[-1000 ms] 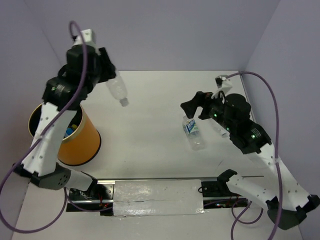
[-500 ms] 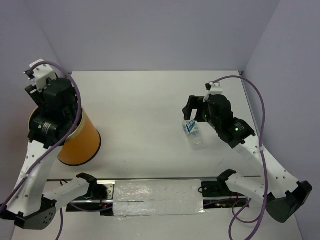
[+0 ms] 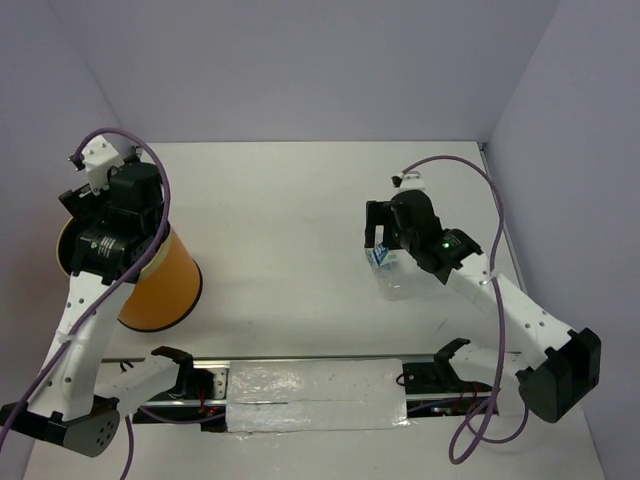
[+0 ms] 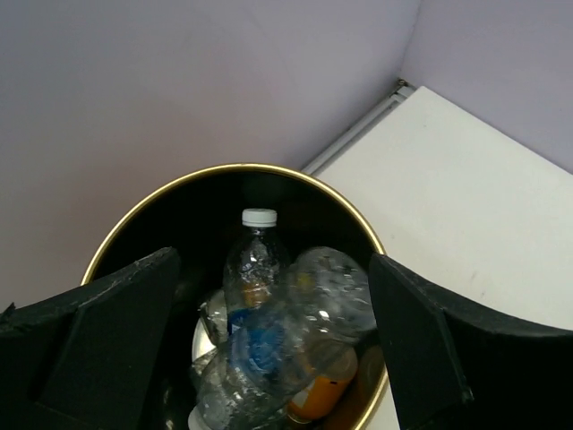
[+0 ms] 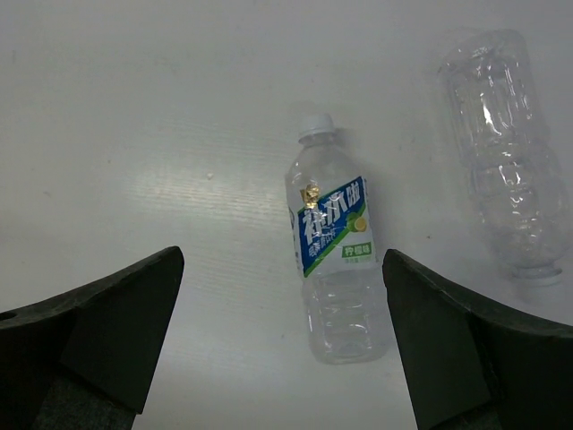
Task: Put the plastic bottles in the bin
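The orange bin [image 3: 160,285] stands at the left of the table, its gold rim [image 4: 224,170] right under my left gripper [image 4: 271,260]. That gripper is open and holds nothing. Inside the bin lie several plastic bottles, one clear with a white cap [image 4: 258,260] and an orange one [image 4: 327,385] low down. My right gripper [image 5: 279,260] is open above a labelled clear bottle [image 5: 331,260] lying on the table, also seen from above [image 3: 388,272]. The bottle lies between the fingers, nearer the right one, and is not touched. A second, unlabelled clear bottle [image 5: 501,152] lies further right.
Lavender walls close in the table at the back and both sides, and the bin stands close to the left wall [image 4: 179,81]. A strip of silver tape [image 3: 315,392] covers the rail between the arm bases at the near edge.
My left arm swung from right of the bin to over it and opened; the clear bottle it held is gone from its jaws. The right gripper moved down over the labelled bottle.
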